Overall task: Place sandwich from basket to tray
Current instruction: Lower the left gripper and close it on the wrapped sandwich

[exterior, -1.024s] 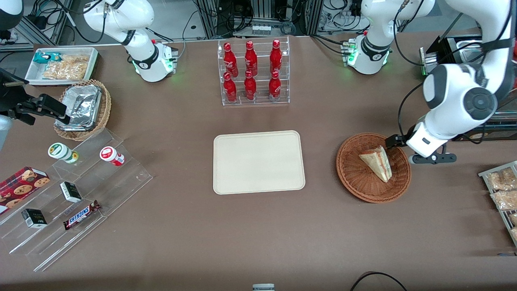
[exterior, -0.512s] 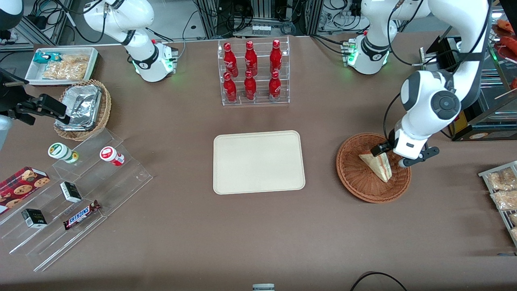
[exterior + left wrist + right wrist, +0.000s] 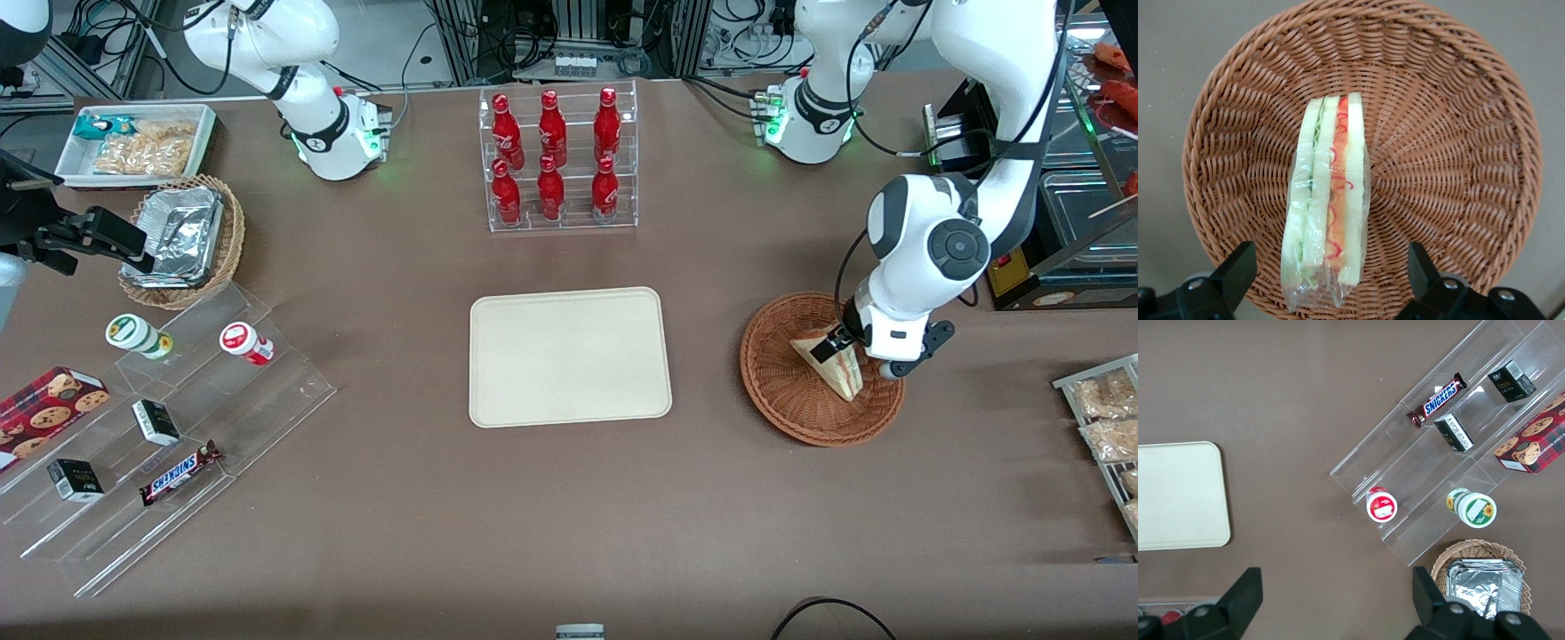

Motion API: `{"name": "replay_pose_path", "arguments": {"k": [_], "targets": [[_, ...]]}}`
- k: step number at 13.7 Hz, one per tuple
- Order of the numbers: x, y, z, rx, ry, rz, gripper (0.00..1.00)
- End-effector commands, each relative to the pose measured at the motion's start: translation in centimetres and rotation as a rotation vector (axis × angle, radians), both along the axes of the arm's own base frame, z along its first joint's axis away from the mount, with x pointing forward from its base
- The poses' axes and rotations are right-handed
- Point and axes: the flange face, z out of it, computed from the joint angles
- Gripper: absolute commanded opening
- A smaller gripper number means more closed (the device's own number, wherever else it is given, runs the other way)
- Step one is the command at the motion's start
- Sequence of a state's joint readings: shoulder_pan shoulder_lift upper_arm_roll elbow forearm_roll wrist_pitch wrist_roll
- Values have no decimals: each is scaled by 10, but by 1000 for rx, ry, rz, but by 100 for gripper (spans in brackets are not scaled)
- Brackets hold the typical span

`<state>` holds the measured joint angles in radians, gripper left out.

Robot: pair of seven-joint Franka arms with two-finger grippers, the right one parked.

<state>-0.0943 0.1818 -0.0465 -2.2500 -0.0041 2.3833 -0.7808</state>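
Observation:
The sandwich (image 3: 825,362), a plastic-wrapped white wedge with red, yellow and green filling, lies on its side in the reddish-brown wicker basket (image 3: 791,404) toward the working arm's end of the table. My gripper (image 3: 858,358) hangs low over the basket, open. In the left wrist view its two black fingertips (image 3: 1238,267) stand one on each side of the sandwich (image 3: 1328,193), apart from the wrap, with the basket (image 3: 1458,167) weave all around. My gripper (image 3: 1328,267) holds nothing. The beige tray (image 3: 569,356) lies bare in the middle of the table, also seen as the tray (image 3: 1178,493) in the right wrist view.
A clear rack of red bottles (image 3: 556,160) stands farther from the camera than the tray. Toward the parked arm's end are a stepped acrylic shelf of snacks (image 3: 160,427), a tan basket with a foil container (image 3: 182,236) and a white bin (image 3: 133,142). Snack packets (image 3: 1102,418) lie in a separate clear rack at the right edge of the front view.
My arm has swung in over the basket and come down. The gripper, earlier at the basket's rim, now straddles the sandwich. The sandwich has not moved.

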Motion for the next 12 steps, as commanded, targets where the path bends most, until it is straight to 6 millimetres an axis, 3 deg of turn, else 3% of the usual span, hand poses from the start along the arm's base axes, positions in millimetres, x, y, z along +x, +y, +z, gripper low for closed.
{"name": "replay_pose_path", "arguments": {"k": [1, 4, 5, 7, 8, 12], "targets": [[1, 0, -22, 4, 19, 22, 100], [3, 1, -33, 2, 11, 26, 100], [3, 2, -32, 2, 10, 26, 95], [2, 3, -28, 3, 14, 12, 29], [3, 2, -26, 3, 13, 11, 15], [5, 1, -10, 1, -12, 9, 10]]}}
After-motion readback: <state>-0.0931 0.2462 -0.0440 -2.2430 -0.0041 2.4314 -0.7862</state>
